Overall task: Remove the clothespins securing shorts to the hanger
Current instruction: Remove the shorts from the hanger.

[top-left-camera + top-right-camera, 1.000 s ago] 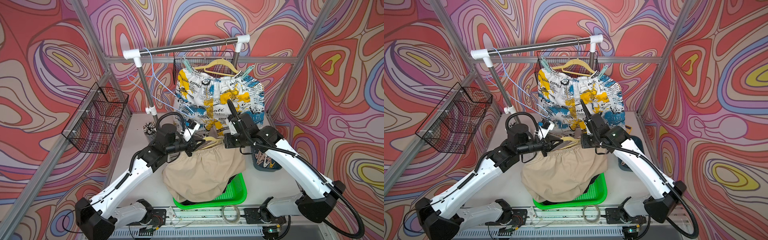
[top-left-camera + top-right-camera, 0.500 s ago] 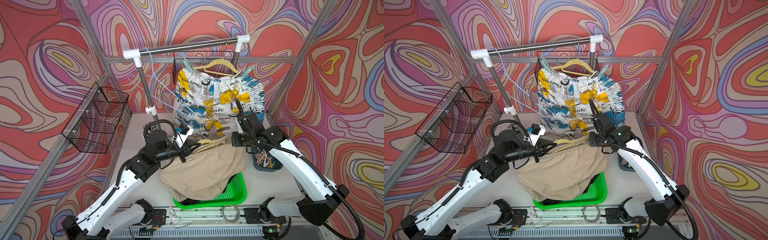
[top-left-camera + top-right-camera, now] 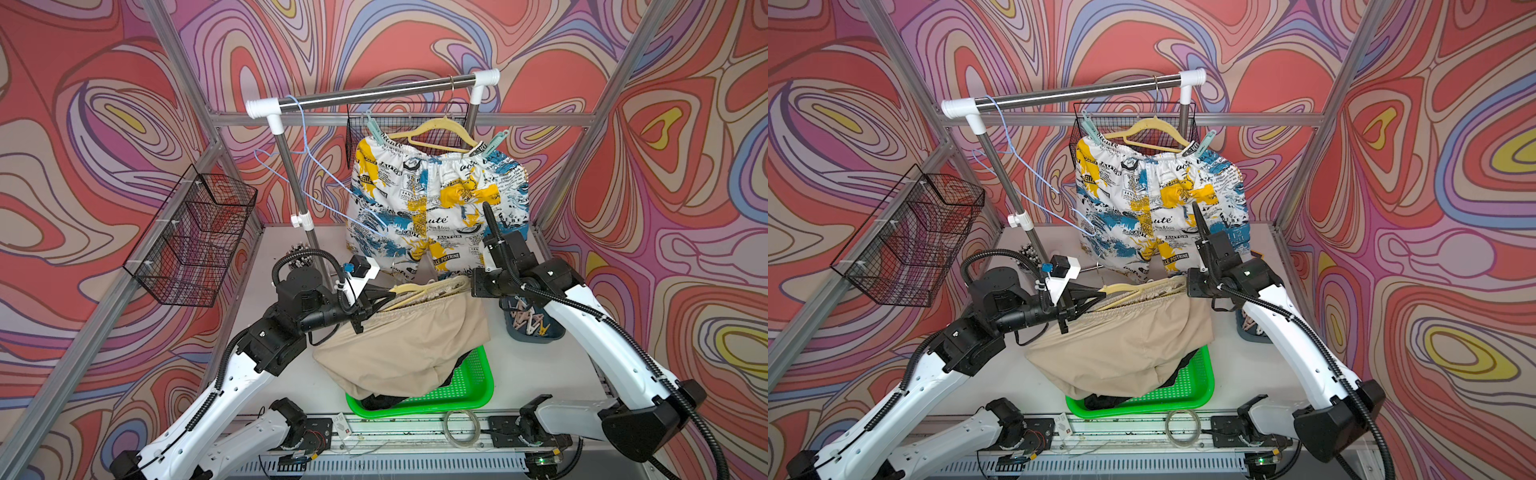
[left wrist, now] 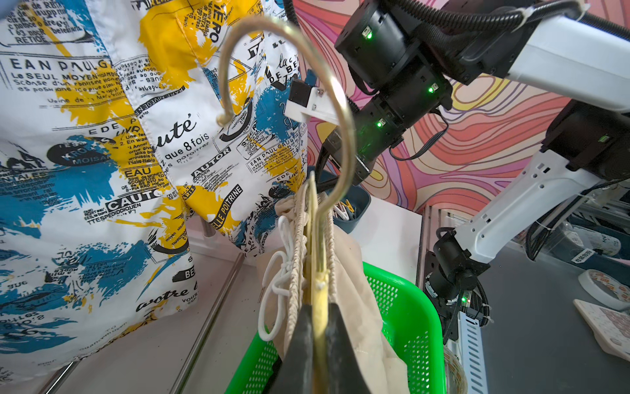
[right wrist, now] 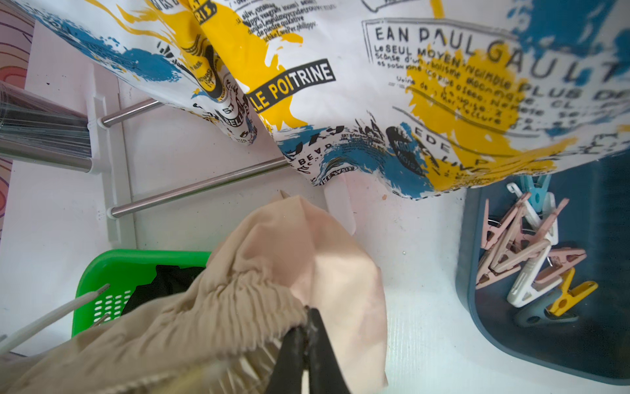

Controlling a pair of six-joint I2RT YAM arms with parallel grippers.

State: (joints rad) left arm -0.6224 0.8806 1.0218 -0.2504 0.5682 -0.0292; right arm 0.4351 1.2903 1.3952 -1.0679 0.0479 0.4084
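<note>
cream hanger (image 3: 415, 290), clamped in the left gripper (image 3: 385, 297), carries beige shorts (image 3: 399, 349) over a green basket (image 3: 485, 376); the right gripper (image 5: 307, 320) pinches their waistband; loose clothespins (image 3: 526, 320) lie in the blue bin (image 3: 540, 338) at right. a hard tug might snag fabric.

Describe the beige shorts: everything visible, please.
The beige shorts are plain, soft-looking fabric with a gathered elastic waistband and a looped white drawstring. The waistband runs along the cream hanger, gripped by the left claw; the right claw pinches its far end. The legs sag onto the green basket, over black fabric.
</note>
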